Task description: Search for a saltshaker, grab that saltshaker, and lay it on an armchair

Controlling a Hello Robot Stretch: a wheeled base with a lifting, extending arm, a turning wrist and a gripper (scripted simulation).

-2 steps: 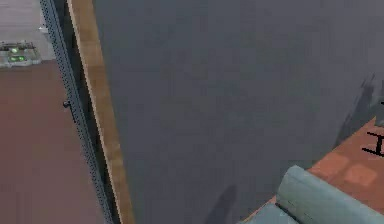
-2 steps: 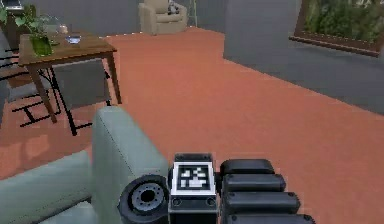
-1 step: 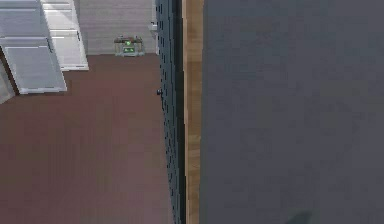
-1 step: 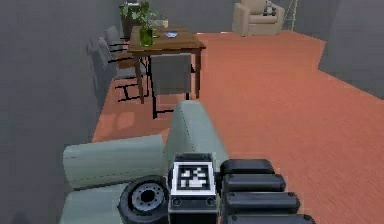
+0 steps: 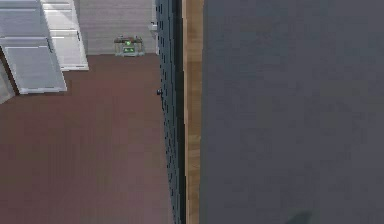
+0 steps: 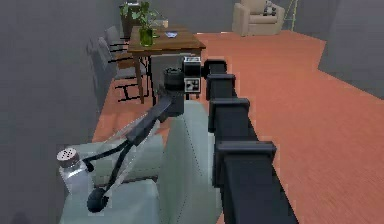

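saltshaker near tool, at pale armchair; hold unclear

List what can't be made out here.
Arm side view: whether the pincer holds the saltshaker; the pale seat lies behind both.
Forward view: whatever lies behind the door edge and grey wall.
Forward view: the green thing by the far wall, too small to name.
Arm side view: far armchair, cut by the top edge.

A reddish-brown floor runs to white panelled doors, beside a dark door edge and a grey wall. In the arm side view stand a wooden table with dark chairs, a potted plant and, farther off, a beige armchair.
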